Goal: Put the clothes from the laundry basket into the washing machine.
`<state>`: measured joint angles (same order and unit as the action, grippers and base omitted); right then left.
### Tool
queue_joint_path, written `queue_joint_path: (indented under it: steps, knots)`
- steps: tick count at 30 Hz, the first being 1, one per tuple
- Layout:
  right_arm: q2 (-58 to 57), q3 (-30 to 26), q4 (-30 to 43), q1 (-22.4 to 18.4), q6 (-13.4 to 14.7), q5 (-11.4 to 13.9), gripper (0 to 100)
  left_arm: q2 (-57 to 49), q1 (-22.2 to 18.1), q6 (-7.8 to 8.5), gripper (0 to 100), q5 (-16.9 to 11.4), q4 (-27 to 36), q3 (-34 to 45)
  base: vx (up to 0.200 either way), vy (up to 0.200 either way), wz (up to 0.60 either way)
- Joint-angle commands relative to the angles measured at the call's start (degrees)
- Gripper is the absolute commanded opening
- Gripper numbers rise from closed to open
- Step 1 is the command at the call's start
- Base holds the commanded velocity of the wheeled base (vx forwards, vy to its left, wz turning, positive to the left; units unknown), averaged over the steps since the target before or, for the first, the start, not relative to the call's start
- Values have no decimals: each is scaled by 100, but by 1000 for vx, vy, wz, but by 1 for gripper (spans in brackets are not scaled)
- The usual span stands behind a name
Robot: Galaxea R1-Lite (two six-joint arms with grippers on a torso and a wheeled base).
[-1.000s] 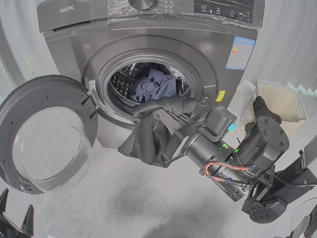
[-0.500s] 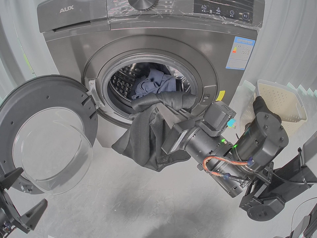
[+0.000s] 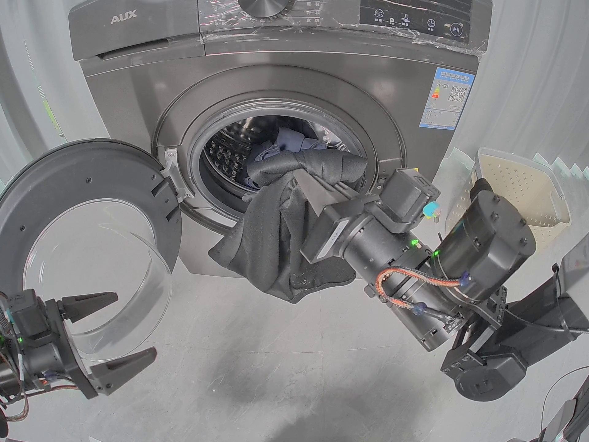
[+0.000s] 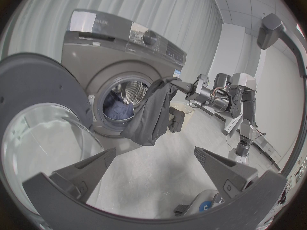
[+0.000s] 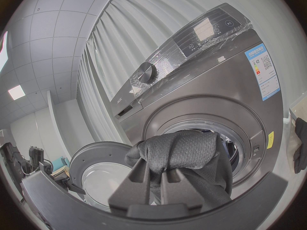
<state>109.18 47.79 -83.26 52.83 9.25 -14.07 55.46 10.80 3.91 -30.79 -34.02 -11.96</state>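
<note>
My right gripper point(image 3: 305, 180) is shut on a black garment point(image 3: 276, 234), holding it at the mouth of the grey washing machine point(image 3: 276, 81). The cloth hangs down from my right gripper in front of the port. In the right wrist view the black garment point(image 5: 182, 150) is bunched over the closed fingers point(image 5: 140, 179). A blue garment point(image 3: 279, 142) lies inside the drum. The beige laundry basket point(image 3: 527, 197) stands right of the machine with a dark garment point(image 5: 300, 144) over its rim. My left gripper point(image 3: 110, 333) is open and empty, low on the left near the door.
The round washer door point(image 3: 80, 234) is swung wide open to the left, close to my left gripper. Pale curtains hang behind the machine. Bare grey floor point(image 3: 245, 363) lies in front of the washer.
My right gripper has barely moved, still holding the black garment at the port's mouth. The left gripper has moved further into view at lower left.
</note>
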Motion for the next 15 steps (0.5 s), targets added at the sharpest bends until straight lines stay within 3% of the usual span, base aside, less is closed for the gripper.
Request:
queue_joint_path:
  steps: [1,15]
  knots:
    - [16,73,21,-28,-2,1,0,1635,142,-5,100,-76,-693,18,0,0,0]
    - [95,143,-6,34,-2,1,0,3824,344,-92,100,-181,-2100,-325,0,0,0]
